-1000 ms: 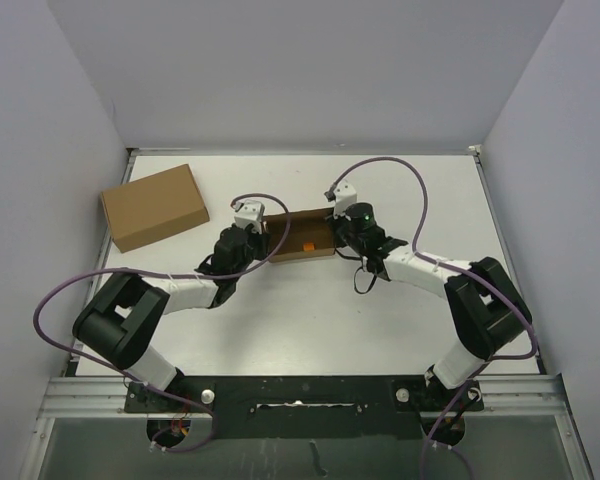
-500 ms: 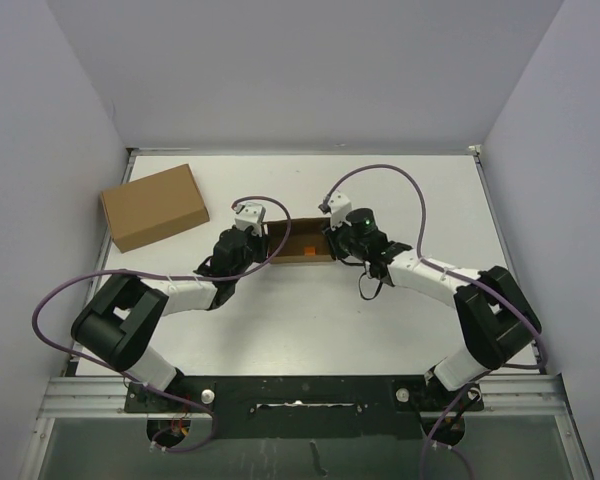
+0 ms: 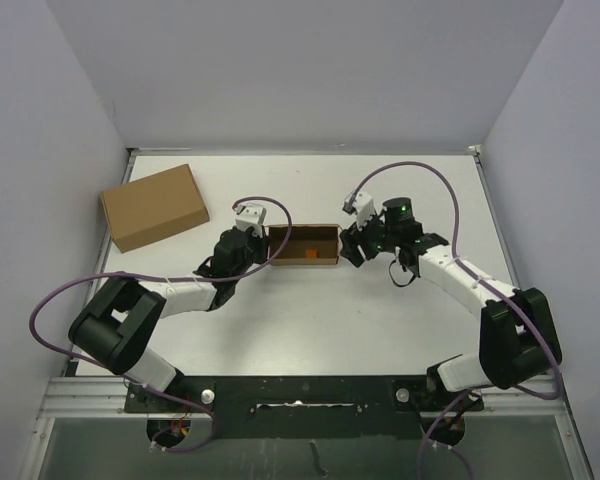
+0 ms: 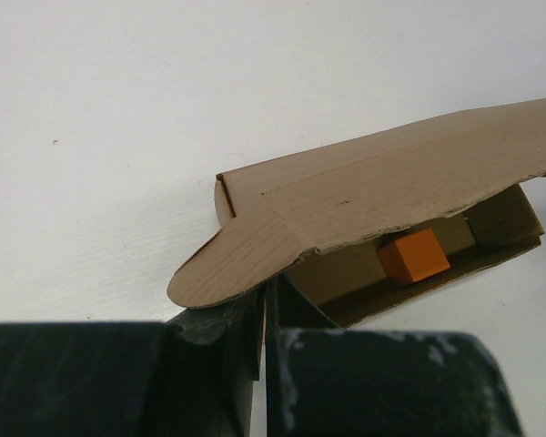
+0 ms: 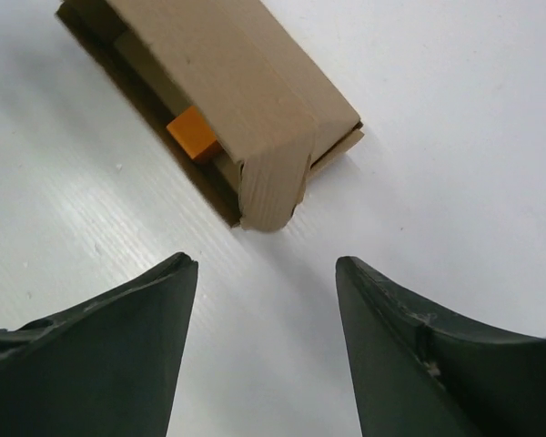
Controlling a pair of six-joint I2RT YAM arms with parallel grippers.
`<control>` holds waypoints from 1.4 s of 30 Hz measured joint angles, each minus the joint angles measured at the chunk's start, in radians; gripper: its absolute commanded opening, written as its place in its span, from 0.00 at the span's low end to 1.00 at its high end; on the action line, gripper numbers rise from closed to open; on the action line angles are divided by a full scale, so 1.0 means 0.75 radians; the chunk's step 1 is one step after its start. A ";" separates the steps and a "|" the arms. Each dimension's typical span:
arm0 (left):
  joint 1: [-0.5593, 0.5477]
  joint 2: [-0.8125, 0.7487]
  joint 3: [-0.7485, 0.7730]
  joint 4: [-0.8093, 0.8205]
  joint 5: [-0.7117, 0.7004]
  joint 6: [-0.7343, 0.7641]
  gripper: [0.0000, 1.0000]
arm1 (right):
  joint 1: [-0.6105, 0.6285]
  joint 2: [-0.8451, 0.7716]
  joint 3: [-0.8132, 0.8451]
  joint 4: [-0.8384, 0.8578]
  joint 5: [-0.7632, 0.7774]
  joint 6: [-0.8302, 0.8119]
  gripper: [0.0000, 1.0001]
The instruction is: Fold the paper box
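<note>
The paper box (image 3: 302, 245) lies mid-table, a small brown mailer with its lid (image 4: 391, 182) hanging partly over the tray. Inside it sits a tiny orange cube (image 4: 414, 256), which the right wrist view also shows as the cube (image 5: 193, 133). My left gripper (image 3: 258, 243) is at the box's left end. In the left wrist view this gripper (image 4: 264, 300) is shut on a thin cardboard wall under the rounded lid tab. My right gripper (image 3: 350, 246) stands just off the box's right end. Its jaws (image 5: 266, 264) are open and empty, a short way from the box (image 5: 227, 82).
A larger plain brown cardboard box (image 3: 155, 206) lies at the back left, near the table's edge. Purple cables loop over both arms. White walls close in the table on three sides.
My right gripper has opened, let go of the box's right end and drawn back to the right. The left gripper keeps its hold; the box has shifted slightly right.
</note>
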 measured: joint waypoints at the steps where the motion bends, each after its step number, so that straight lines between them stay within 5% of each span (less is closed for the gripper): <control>1: 0.000 0.000 0.000 0.000 0.000 0.000 0.00 | -0.026 -0.012 0.003 -0.028 -0.046 -0.031 0.63; 14: 0.000 -0.009 -0.012 0.000 0.001 -0.001 0.00 | -0.162 -0.107 0.322 -0.526 -0.646 -0.549 0.67; 21: 0.000 -0.009 -0.012 -0.001 0.002 -0.001 0.00 | -0.150 -0.089 0.502 -0.612 -0.754 -0.675 0.81; 26: 0.000 -0.009 -0.012 -0.001 0.006 -0.003 0.00 | -0.014 -0.010 0.579 -0.708 -0.731 -0.966 0.81; 42: 0.000 -0.009 -0.012 -0.001 0.012 -0.025 0.00 | 0.150 0.255 0.633 -0.676 -0.335 -1.132 0.31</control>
